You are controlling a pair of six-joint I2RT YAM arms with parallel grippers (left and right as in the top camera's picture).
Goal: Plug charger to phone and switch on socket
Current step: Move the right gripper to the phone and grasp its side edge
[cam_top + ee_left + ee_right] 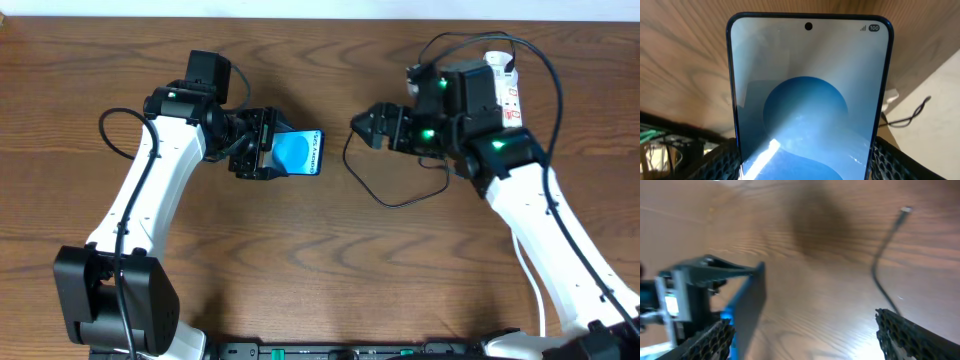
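Observation:
My left gripper (258, 146) is shut on the phone (298, 152) and holds it by its upper half, with the lit blue screen showing. In the left wrist view the phone (807, 90) fills the frame between the fingers (805, 162). My right gripper (364, 127) is open and empty, to the right of the phone and facing it. The charger cable (385, 196) loops on the table below the right gripper. In the right wrist view its connector tip (905, 210) lies free, apart from the open fingers (805, 340), and the phone (747, 305) shows edge-on. The white socket strip (508, 92) lies at the far right, partly hidden by the right arm.
The wooden table (330, 270) spreads under both arms. A black lead arcs over the right arm (545, 60). The left arm's own cable loops at the left (108, 135).

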